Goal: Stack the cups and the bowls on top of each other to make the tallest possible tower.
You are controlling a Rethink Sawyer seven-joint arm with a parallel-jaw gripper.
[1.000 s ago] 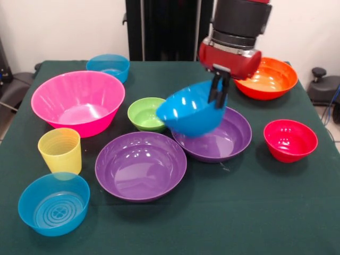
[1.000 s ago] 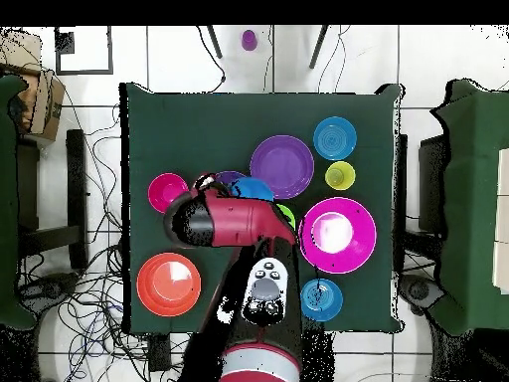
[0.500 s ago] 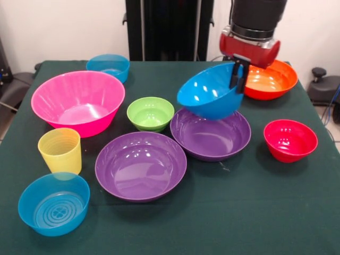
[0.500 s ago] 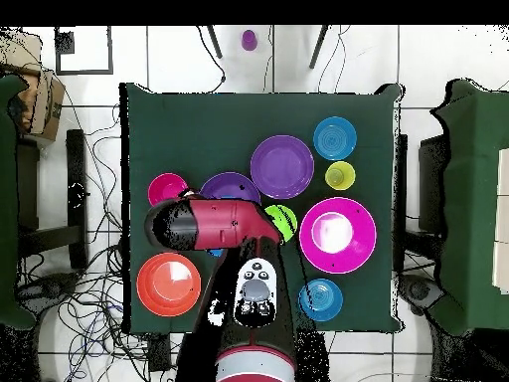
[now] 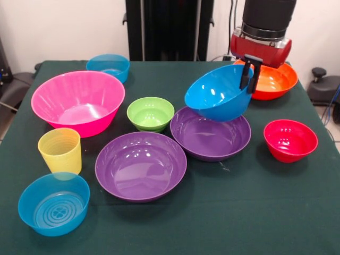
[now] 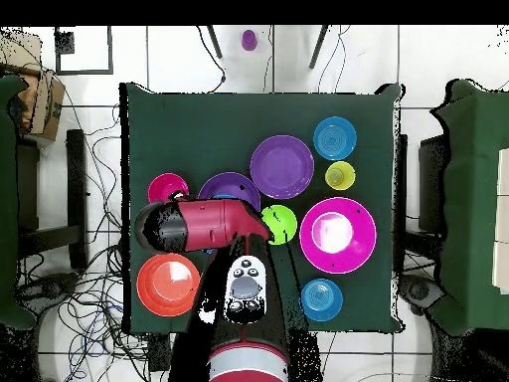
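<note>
My gripper [image 5: 249, 74] is shut on the right rim of the blue bowl [image 5: 218, 94] and holds it tilted, in the air above the right purple bowl [image 5: 210, 137], close beside the orange bowl [image 5: 272, 81]. On the table stand the second purple bowl [image 5: 141, 166], green bowl [image 5: 150, 113], large pink bowl [image 5: 78, 101], red bowl [image 5: 290, 139], two translucent blue bowls [image 5: 108, 65] [image 5: 53, 204] and the ribbed yellow cup [image 5: 60, 150]. In the overhead view my arm [image 6: 199, 227] hides the blue bowl. A purple cup [image 6: 249, 40] lies off the table.
The dark green table [image 5: 255, 212] has open cloth along its near edge in the front view. In the overhead view, the orange bowl [image 6: 167, 284] and red bowl [image 6: 167, 187] flank my arm. Black chairs [image 6: 20, 199] and cables surround the table.
My gripper has carried the blue bowl to the picture's right and farther back in the front view, from over the green and purple bowls to beside the orange bowl.
</note>
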